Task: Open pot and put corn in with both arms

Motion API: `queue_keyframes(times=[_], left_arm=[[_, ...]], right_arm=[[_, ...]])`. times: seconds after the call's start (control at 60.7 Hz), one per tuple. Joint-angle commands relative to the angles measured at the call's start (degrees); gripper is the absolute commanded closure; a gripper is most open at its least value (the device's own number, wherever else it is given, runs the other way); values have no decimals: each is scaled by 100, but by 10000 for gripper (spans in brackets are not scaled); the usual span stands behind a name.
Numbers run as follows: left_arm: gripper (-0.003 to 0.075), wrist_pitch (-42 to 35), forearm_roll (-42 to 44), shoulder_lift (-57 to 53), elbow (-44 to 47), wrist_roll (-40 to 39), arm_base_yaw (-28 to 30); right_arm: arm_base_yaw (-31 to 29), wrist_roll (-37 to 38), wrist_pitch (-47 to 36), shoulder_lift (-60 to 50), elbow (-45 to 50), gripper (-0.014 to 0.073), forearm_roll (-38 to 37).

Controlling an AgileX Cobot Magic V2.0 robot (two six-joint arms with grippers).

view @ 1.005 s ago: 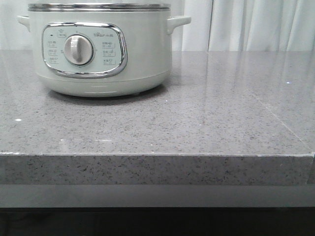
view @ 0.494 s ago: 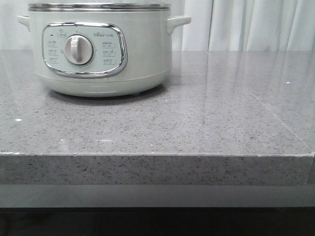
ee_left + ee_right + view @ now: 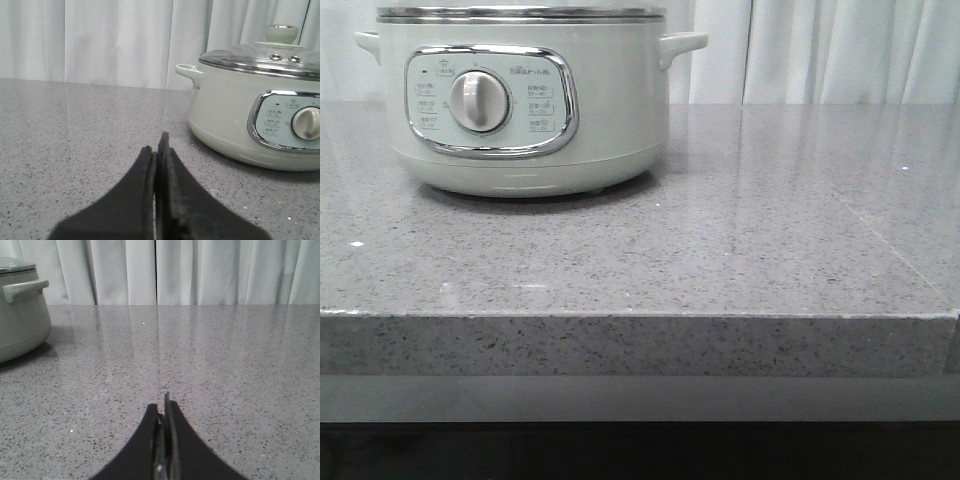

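Grey speckled stone makes up the worktop (image 3: 720, 250), and the pot (image 3: 525, 100) stands on it toward the far left corner, its chrome-framed control panel (image 3: 492, 100) with the silver dial (image 3: 478, 100) turned toward the front edge. A steel rim runs round the top, and a small handle sticks out at each side.

In the left wrist view a glass lid (image 3: 260, 57) with a pale knob (image 3: 281, 34) sits on the pot (image 3: 225, 115), closed.

The left gripper (image 3: 159, 150) has its two dark fingers (image 3: 142, 165) pressed together, with only a thin seam between them and nothing held. It hangs low over bare stone, apart from the pot, which lies ahead and to one side of it.

The right gripper (image 3: 163, 410) is likewise closed tight, fingers (image 3: 172, 425) meeting along a narrow line, empty, touching nothing that can be seen. It points across open worktop (image 3: 210, 365), with the pot (image 3: 20, 315) well apart at the edge of its view.

White curtains (image 3: 840, 50) hang behind the far edge.

No corn shows in any view.
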Motion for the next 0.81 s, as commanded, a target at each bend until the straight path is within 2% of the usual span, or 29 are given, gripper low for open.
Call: queue_keyframes(times=[0.0, 0.214, 0.791], left_arm=[[741, -477, -53, -104, 28, 8, 23], [741, -477, -53, -104, 28, 8, 23], [741, -477, -53, -104, 28, 8, 23]], right_arm=[[-45, 0, -417, -124, 6, 661, -8], [-318, 0, -417, -124, 6, 661, -8], [-304, 0, -417, -124, 6, 661, -8]])
